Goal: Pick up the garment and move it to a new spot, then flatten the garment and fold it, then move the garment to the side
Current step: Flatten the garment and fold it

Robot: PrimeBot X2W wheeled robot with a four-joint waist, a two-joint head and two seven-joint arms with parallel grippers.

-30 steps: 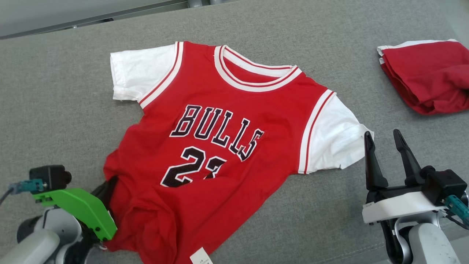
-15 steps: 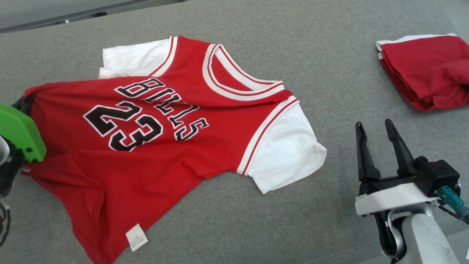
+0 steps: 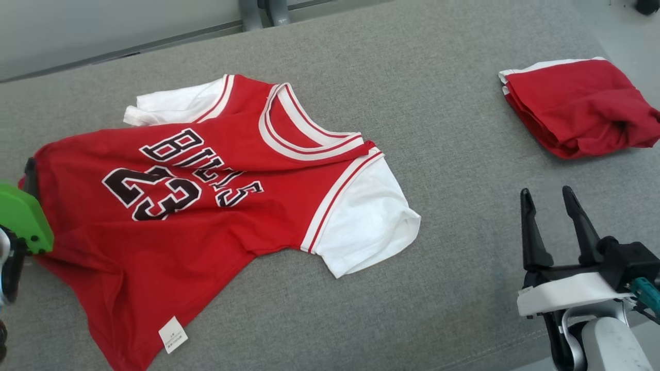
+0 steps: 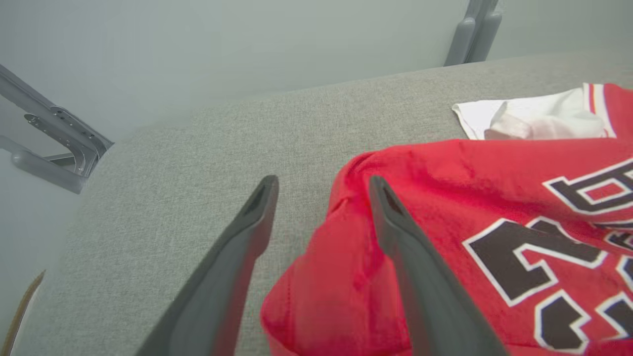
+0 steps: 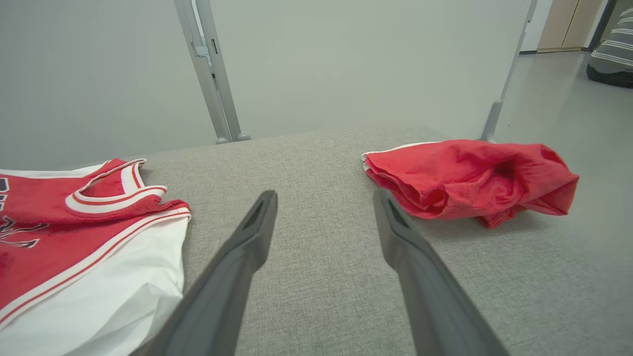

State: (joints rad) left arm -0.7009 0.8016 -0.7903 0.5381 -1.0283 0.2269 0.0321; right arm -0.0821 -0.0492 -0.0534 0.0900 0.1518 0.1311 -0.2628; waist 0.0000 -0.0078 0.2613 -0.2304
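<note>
Garment: a red jersey [image 3: 206, 206] with white sleeves, black "BULLS" lettering and the number 23. It lies face up and creased on the grey padded surface [image 3: 438, 180], not folded. Its hem end is bunched at the left gripper [image 4: 323, 182], and its body runs away from that gripper toward the right gripper's side.

Left wrist view: the two dark fingers stand wide apart. A rumpled fold of the red hem [image 4: 321, 296] fills the lower part of the gap between them and passes under one finger. Nothing is clamped. Whether that finger touches the cloth cannot be told.

A white label [image 3: 172, 335] shows at the hem corner, on the near side of the left gripper's green cover [image 3: 20, 219]. The far sleeve [image 3: 170, 103] is crumpled beyond the lettering. The near sleeve [image 3: 368, 221] lies flat between the two grippers, well apart from the right one.

The right gripper [image 3: 546, 191] hovers with its fingers spread wide over bare surface, holding nothing. In its wrist view the jersey's collar and near sleeve lie off to its left. A second garment [image 3: 582, 111], red with a white edge and folded, lies ahead of its fingertips and slightly to its right, apart from them. Grey metal frame legs [image 5: 212, 74] rise past the surface's far edge.
</note>
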